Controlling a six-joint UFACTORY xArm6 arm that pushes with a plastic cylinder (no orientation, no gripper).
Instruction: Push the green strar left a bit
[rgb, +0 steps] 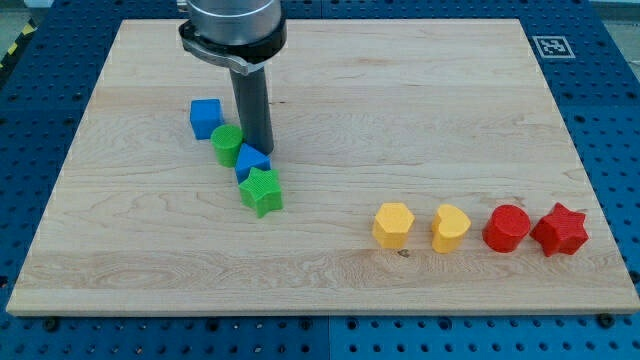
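Observation:
The green star (261, 191) lies left of the board's middle. A blue triangular block (251, 160) touches its upper side, and a green round block (227, 144) sits just above and left of that. A blue cube (205, 117) is further up and left. My tip (262, 152) comes down just behind the blue triangular block, above the green star and a little apart from it. The dark rod (251, 108) hides the board directly behind it.
On the wooden board (420, 110), a row at the lower right holds a yellow hexagonal block (393, 224), a yellow heart-like block (450, 228), a red round block (506, 228) and a red star (560, 230). A marker tag (551, 46) sits at the top right corner.

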